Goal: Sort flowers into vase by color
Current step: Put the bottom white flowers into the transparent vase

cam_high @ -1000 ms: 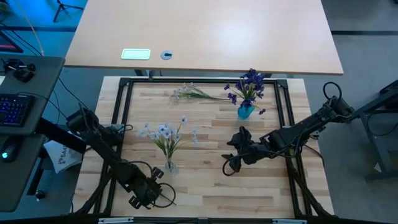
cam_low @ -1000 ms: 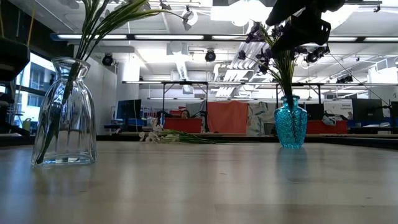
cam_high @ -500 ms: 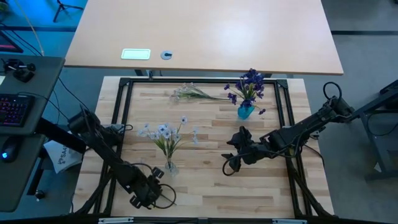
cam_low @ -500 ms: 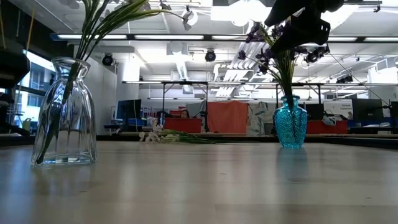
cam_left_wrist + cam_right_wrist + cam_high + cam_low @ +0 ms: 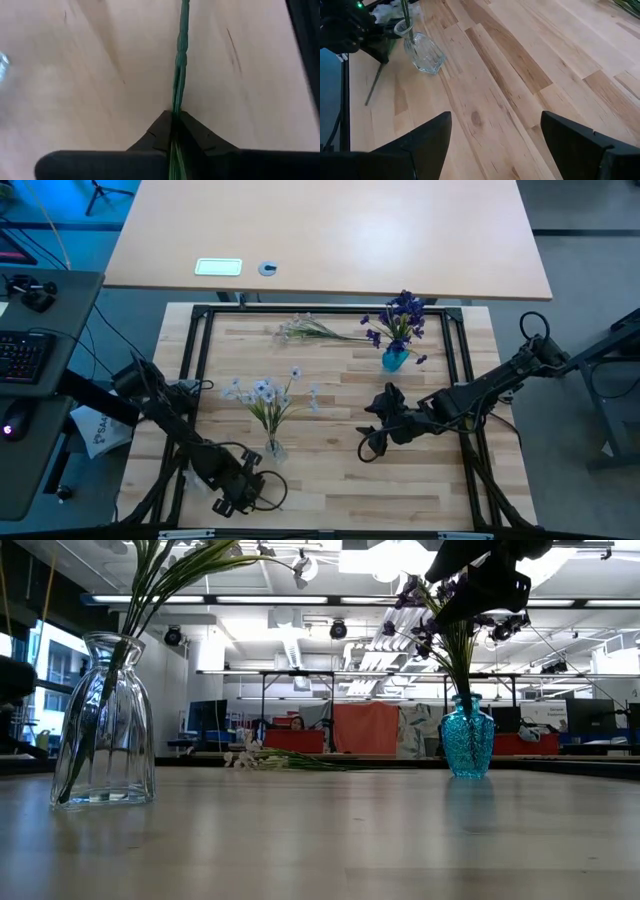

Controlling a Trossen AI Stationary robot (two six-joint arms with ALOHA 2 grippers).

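Observation:
My left gripper (image 5: 236,498) is near the table's near-left corner, shut on a slim green stem (image 5: 179,60); its blooms show only in part. A clear glass vase (image 5: 272,448) (image 5: 103,720) holds pale white-bluish flowers (image 5: 262,392). A blue vase (image 5: 394,360) (image 5: 467,735) holds dark purple flowers (image 5: 402,312). More pale flowers (image 5: 308,330) lie flat near the far edge. My right gripper (image 5: 368,442) (image 5: 496,120) hovers open over the table's middle, right of the clear vase (image 5: 422,52). My left gripper pinches the green stem (image 5: 176,102) between its two shut fingers, and the stem runs on straight ahead along the fingers. In the right wrist view the stem (image 5: 375,85) slants down from the gripper, its far end (image 5: 368,103) at the table.
A black metal frame (image 5: 198,360) borders the wooden table top. A second, larger table (image 5: 330,235) stands beyond the far edge. Bare wood (image 5: 330,480) lies between the two grippers along the near side.
My left arm has sunk a little and shifted slightly toward the near edge; its dark shape at the low view's left edge stands lower than before. Its fingers stay shut on the stem. The right arm and both vases have kept still.

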